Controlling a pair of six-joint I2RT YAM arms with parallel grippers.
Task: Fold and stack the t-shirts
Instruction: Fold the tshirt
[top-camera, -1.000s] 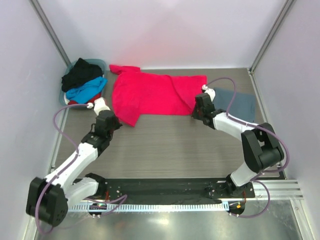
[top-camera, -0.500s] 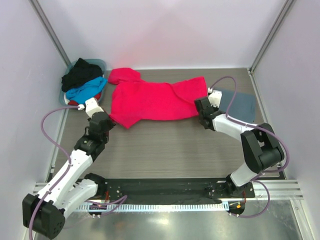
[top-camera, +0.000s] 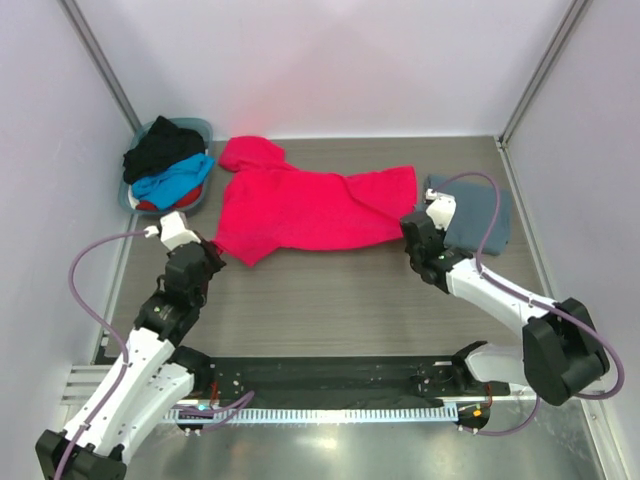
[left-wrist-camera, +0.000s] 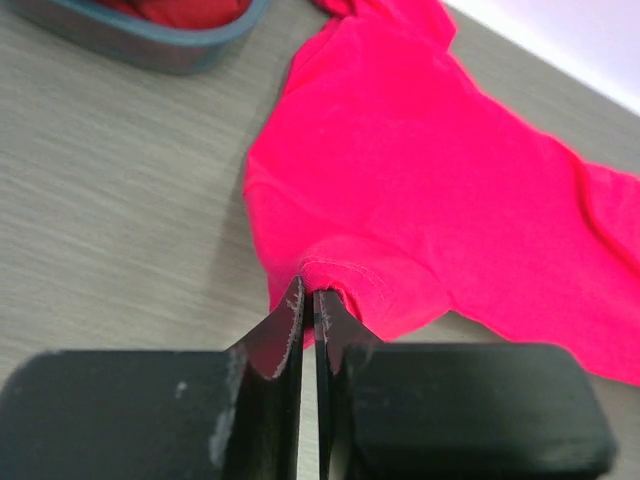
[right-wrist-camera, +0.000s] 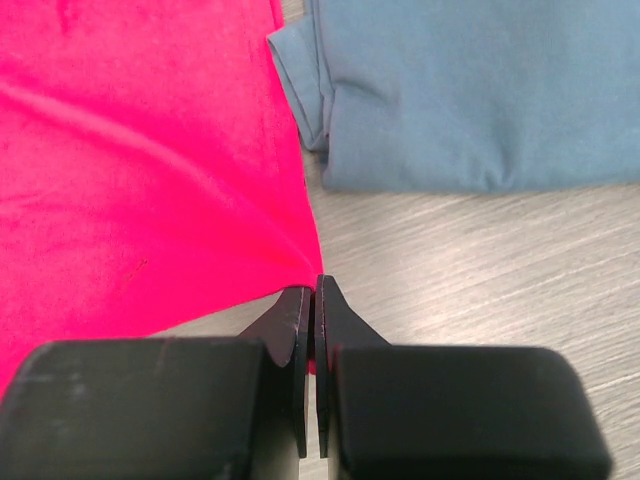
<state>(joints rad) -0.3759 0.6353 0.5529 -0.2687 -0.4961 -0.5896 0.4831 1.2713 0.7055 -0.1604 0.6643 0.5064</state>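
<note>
A bright red-pink t-shirt (top-camera: 300, 205) lies spread across the middle of the table. My left gripper (top-camera: 208, 252) is shut on its near left corner, seen pinched at the hem in the left wrist view (left-wrist-camera: 308, 292). My right gripper (top-camera: 412, 232) is shut on its near right corner, seen in the right wrist view (right-wrist-camera: 314, 290). A folded slate grey-blue t-shirt (top-camera: 478, 212) lies right of it and also shows in the right wrist view (right-wrist-camera: 470, 90). Black (top-camera: 160, 148), bright blue (top-camera: 172, 180) and red (top-camera: 150, 205) t-shirts sit piled in a basket.
The teal basket (top-camera: 196, 124) stands in the far left corner; its rim shows in the left wrist view (left-wrist-camera: 150, 45). White walls with metal posts enclose the table. A black rail (top-camera: 330, 375) runs along the near edge by the arm bases.
Both grippers have risen a little and moved slightly apart with the red-pink shirt's corners. The grey-blue shirt has stayed where it was.
</note>
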